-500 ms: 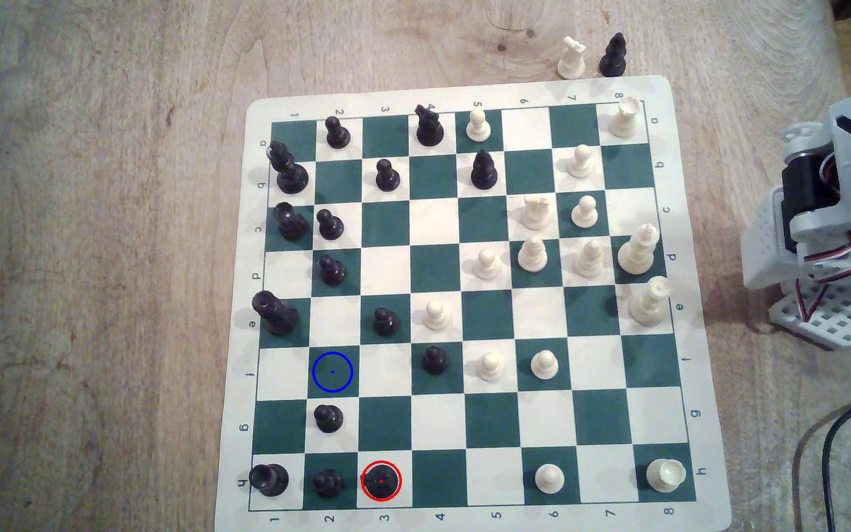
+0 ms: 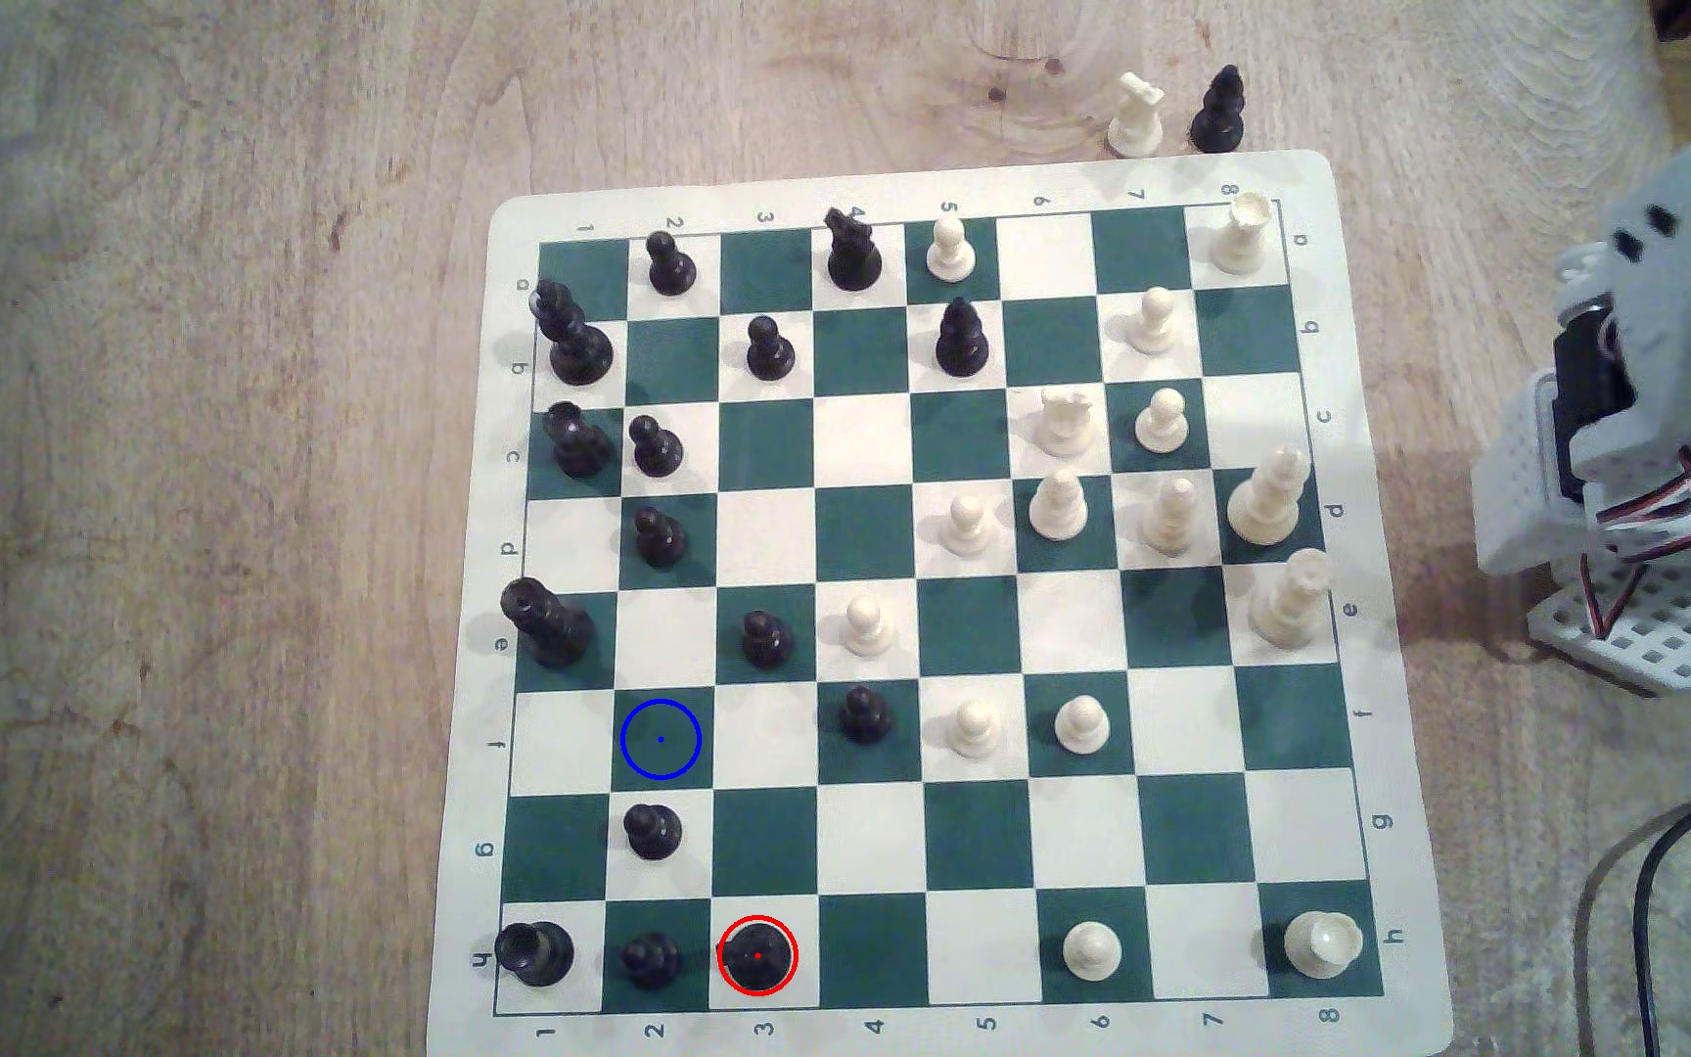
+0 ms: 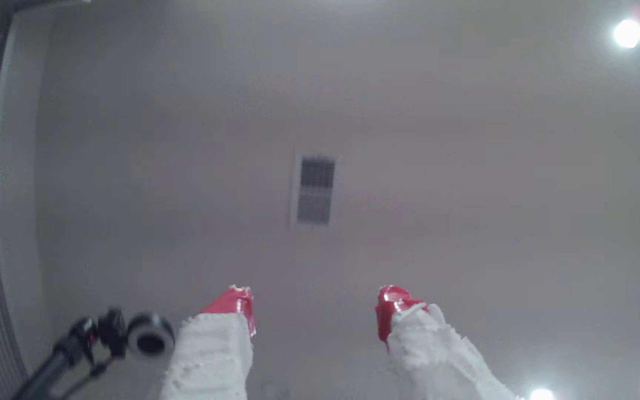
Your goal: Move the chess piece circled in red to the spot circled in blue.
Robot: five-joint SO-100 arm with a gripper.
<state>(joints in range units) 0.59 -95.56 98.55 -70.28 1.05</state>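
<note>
In the exterior view, your chess piece (image 2: 758,955), the bulky black one ringed in red, stands on a cream square in the board's nearest row, third file, just beside a black pawn (image 2: 650,959) on the exterior view's left, with a black rook (image 2: 534,952) beyond that in the corner. The spot (image 2: 660,739), a dark green square with a blue ring and dot, lies two rows farther up the chessboard (image 2: 923,183) and one file toward the exterior view's left, apart from the piece, with another black pawn (image 2: 653,830) on the square between those rows. Your arm (image 2: 1655,437) sits off the board at the exterior view's right edge, blurred, well apart from both. In the wrist view, your gripper (image 3: 314,304) points up at a pale ceiling with a vent (image 3: 315,189); its red-tipped fingers (image 3: 239,307) are spread wide with nothing between them, and a camera on a stand (image 3: 118,338) sits beside them.
</note>
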